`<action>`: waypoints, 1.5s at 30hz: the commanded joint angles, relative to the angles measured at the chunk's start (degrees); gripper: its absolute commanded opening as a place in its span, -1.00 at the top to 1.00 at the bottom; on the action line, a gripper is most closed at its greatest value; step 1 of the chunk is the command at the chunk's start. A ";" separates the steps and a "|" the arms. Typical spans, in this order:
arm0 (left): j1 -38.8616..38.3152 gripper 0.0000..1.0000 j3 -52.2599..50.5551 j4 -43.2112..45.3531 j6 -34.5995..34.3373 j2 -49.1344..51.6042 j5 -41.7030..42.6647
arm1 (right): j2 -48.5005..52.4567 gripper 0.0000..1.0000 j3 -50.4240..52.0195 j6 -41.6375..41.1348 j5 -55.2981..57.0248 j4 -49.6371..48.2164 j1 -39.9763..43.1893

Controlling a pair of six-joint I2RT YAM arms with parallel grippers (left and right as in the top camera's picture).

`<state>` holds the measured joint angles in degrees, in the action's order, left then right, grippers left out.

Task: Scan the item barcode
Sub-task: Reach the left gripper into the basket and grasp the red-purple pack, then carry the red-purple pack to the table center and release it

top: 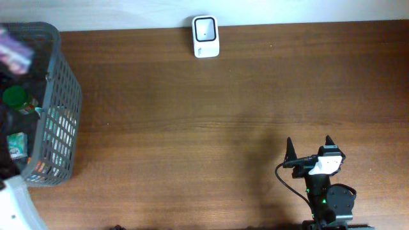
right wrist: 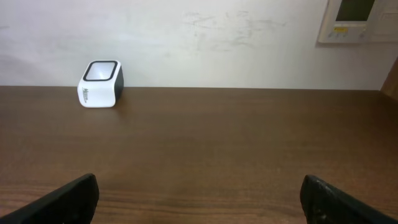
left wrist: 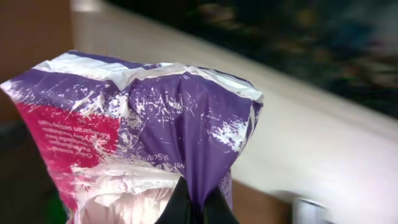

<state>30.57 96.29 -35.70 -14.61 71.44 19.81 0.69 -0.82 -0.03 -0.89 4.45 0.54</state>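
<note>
At far left of the overhead view, over the grey basket (top: 61, 121), the left end effector (left wrist: 196, 200) is clamped on a purple-and-pink packet (left wrist: 155, 118), pinching its lower edge. At lower right, the right end effector (top: 309, 148) stands wide and empty above the counter (top: 192, 128). A white scanner (top: 206, 36) sits at top centre.

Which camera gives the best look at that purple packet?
The left wrist view: the purple packet fills it, pinched in the left tool. Overhead shows only a blurred bit over the basket; the right wrist view shows none.
</note>
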 commanded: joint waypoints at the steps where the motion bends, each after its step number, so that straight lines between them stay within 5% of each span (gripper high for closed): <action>1: -11.41 1.00 0.59 0.50 -5.09 -0.85 10.82 | -0.33 -0.97 0.50 -0.39 0.50 0.11 -0.52; 10: -46.95 1.00 0.50 -6.73 -0.11 17.38 -8.00 | -0.33 -0.97 0.50 -0.42 0.50 0.09 -0.52; 16: -57.77 1.00 0.50 -14.08 -3.96 38.53 -15.58 | -0.33 -0.97 0.50 -0.39 0.50 0.09 -0.52; 18: -59.06 1.00 0.50 -14.84 -9.84 43.36 -17.00 | -0.33 -0.97 0.50 -0.39 0.50 0.11 -0.52; 20: -59.34 0.59 0.50 -15.39 -10.03 45.35 -11.98 | -0.33 -0.97 0.50 -0.39 0.50 0.09 -0.52; 21: -59.32 -0.75 0.76 -15.30 -9.92 45.31 -12.22 | -0.33 -0.97 0.50 -0.39 0.50 0.09 -0.52; 22: -59.12 -0.98 2.93 -15.67 -7.45 45.22 -12.24 | -0.33 -0.97 0.50 -0.39 0.50 0.09 -0.52; 25: -55.91 -0.99 19.93 -23.76 -5.97 45.18 -12.11 | -0.33 -0.97 0.50 -0.39 0.50 0.09 -0.52; 27: -52.54 -0.78 34.10 -35.89 6.78 45.18 -12.11 | -0.33 -0.97 0.50 -0.42 0.50 0.09 -0.52; 32: -55.28 -0.77 33.68 -54.86 20.39 48.72 -11.47 | -0.33 -0.97 0.50 -0.42 0.50 0.09 -0.52; 38: -65.88 -0.93 28.98 -53.88 24.06 58.64 -12.44 | -0.33 -0.97 0.50 -0.39 0.50 0.09 -0.52; 41: -69.90 -0.92 28.98 -50.53 24.59 63.45 -21.14 | -0.33 -0.97 0.50 -0.39 0.50 0.09 -0.52; 45: -71.23 -0.58 28.96 -47.56 21.53 69.96 -31.56 | -0.33 -0.97 0.50 -0.39 0.50 0.09 -0.52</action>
<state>-40.58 125.40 -84.97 9.43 137.60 -3.81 0.69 -0.82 -0.01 -0.86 4.47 0.54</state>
